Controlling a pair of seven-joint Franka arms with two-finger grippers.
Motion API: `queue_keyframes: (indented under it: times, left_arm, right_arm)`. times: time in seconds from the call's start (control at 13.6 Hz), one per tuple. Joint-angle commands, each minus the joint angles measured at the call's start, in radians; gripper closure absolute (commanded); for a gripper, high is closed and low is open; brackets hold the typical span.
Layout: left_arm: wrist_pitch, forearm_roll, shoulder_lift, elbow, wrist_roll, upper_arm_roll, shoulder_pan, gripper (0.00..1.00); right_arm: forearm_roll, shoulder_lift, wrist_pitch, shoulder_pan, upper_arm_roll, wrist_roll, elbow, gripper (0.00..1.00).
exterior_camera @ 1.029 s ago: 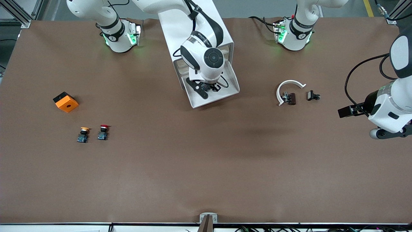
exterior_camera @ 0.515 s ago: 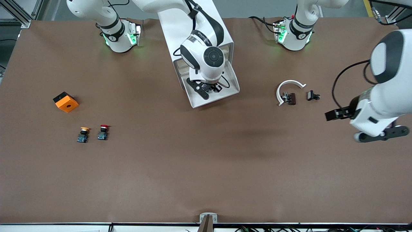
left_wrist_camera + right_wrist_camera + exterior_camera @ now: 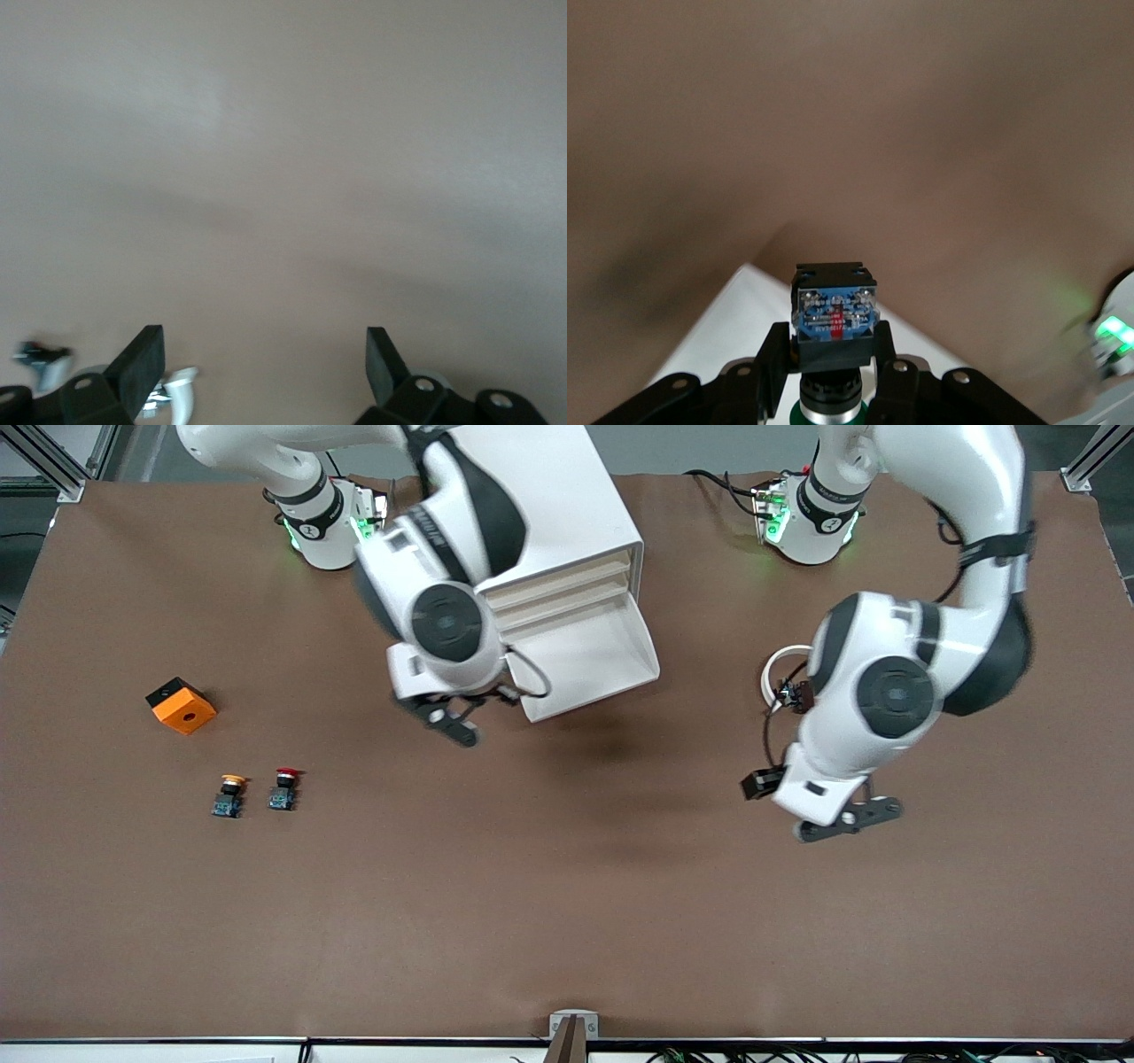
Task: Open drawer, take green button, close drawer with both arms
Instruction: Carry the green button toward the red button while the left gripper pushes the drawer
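Note:
The white cabinet (image 3: 549, 505) stands between the arm bases, and its bottom drawer (image 3: 592, 662) is pulled open with a bare tray. My right gripper (image 3: 448, 724) is up in the air over the table, beside the drawer's corner toward the right arm's end. In the right wrist view it (image 3: 833, 359) is shut on the green-capped button (image 3: 833, 320), blue base outward, with the drawer's white corner (image 3: 735, 319) below. My left gripper (image 3: 846, 815) is open and empty over bare table; the left wrist view (image 3: 263, 363) shows its fingers wide apart.
An orange block (image 3: 181, 705), a yellow-capped button (image 3: 231, 794) and a red-capped button (image 3: 283, 788) lie toward the right arm's end. A white curved part (image 3: 772, 671) with a small dark piece lies partly under the left arm, also showing in the left wrist view (image 3: 182, 390).
My right gripper rose out of the drawer with the green button and moved toward the right arm's end. My left arm swung in from the table's end toward the middle.

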Motion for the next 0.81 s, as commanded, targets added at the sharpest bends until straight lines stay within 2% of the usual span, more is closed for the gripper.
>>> queue_keyframes:
  times: [0.0,0.15,0.29,0.44,0.51,0.74]
  left_arm:
    - [0.068,-0.041,0.026,-0.051,-0.099,-0.028,-0.046,0.0]
    - [0.088,-0.109,0.06,-0.054,-0.147,-0.077,-0.047,0.0]
    - [0.096,-0.115,0.098,-0.054,-0.193,-0.119,-0.07,0.0]
    - [0.098,-0.117,0.121,-0.067,-0.222,-0.132,-0.108,0.0]
    - [0.107,-0.117,0.124,-0.082,-0.23,-0.133,-0.136,0.0]
    - [0.13,-0.118,0.121,-0.142,-0.277,-0.139,-0.216,0.0]
  right_arm:
    - [-0.096,-0.048,-0.007,-0.081,0.019,-0.247,-0.058,0.89]
    - [-0.098,-0.066,0.007,-0.173,0.019,-0.464,-0.095,0.89]
    - [-0.123,-0.109,0.105,-0.253,0.019,-0.65,-0.205,0.89]
    - [-0.192,-0.161,0.272,-0.293,0.019,-0.723,-0.369,0.89]
    - [-0.196,-0.175,0.359,-0.321,0.019,-0.757,-0.443,0.88]
    - [-0.197,-0.168,0.507,-0.375,0.018,-0.806,-0.539,0.88]
